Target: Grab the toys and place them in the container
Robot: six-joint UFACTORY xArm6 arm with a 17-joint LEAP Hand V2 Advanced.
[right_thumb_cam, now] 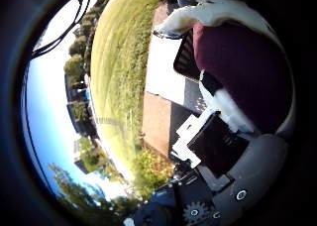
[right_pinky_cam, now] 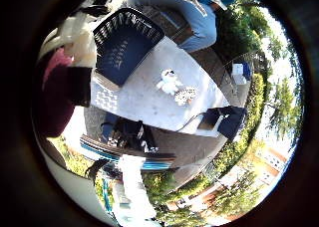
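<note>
My hand [right_thumb_cam: 210, 139] is curled round a maroon and white plush toy [right_thumb_cam: 241, 65] that fills much of the right thumb side palm view. The toy also shows in the right little finger side palm view [right_pinky_cam: 55, 88], with a black finger [right_pinky_cam: 78, 85] across it. A dark slatted container [right_pinky_cam: 125, 43] stands on the pale table [right_pinky_cam: 140, 100], close beside the held toy. Two small white plush toys [right_pinky_cam: 169, 83] [right_pinky_cam: 186, 95] lie on the table away from the container. My hand is high above the table.
A black box [right_pinky_cam: 225, 119] stands near the table's edge. Dark equipment [right_pinky_cam: 125, 133] sits at another edge. A person in blue [right_pinky_cam: 191, 18] is beyond the table. A lawn [right_thumb_cam: 124, 57], trees and buildings surround it.
</note>
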